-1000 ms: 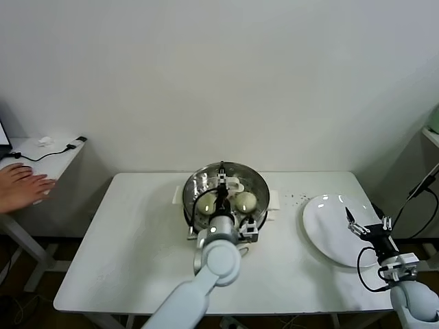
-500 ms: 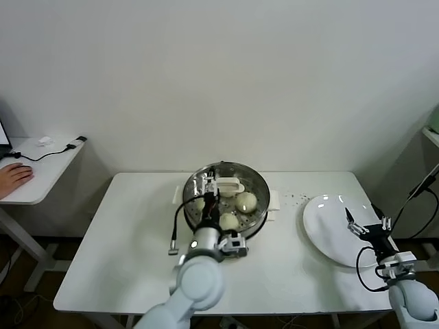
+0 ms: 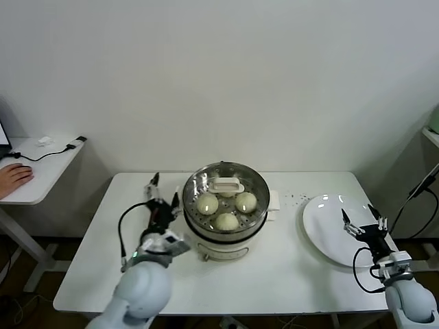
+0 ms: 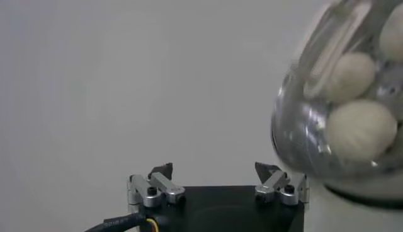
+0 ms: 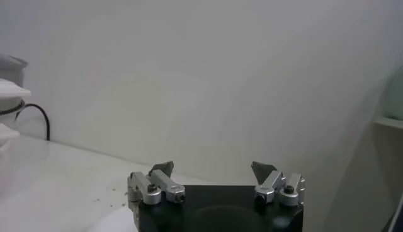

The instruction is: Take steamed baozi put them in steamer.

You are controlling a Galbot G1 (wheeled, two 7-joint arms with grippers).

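Note:
The steamer [image 3: 206,236] stands mid-table, a shiny steel pot on a white base. Four steamed baozi [image 3: 227,221] lie on its tray. A glass lid with a white handle [image 3: 226,185] appears to cover them. My left gripper [image 3: 163,192] hovers just left of the pot, open and empty. In the left wrist view that gripper [image 4: 216,171] is beside the steamer [image 4: 302,145], and baozi [image 4: 360,129] show through the glass. My right gripper [image 3: 360,223] stands open and empty over the white plate [image 3: 326,219]. The right wrist view shows that gripper [image 5: 214,169] with nothing between its fingers.
The empty plate lies at the table's right edge. Dark crumbs [image 3: 296,199] dot the table between steamer and plate. At the far left, a side desk [image 3: 41,164] carries a cable and a person's hand [image 3: 14,175].
My left gripper has drawn back from above the steamer to its left side, with its jaws open. The person's hand has pulled back on the side desk. The right arm barely shifted.

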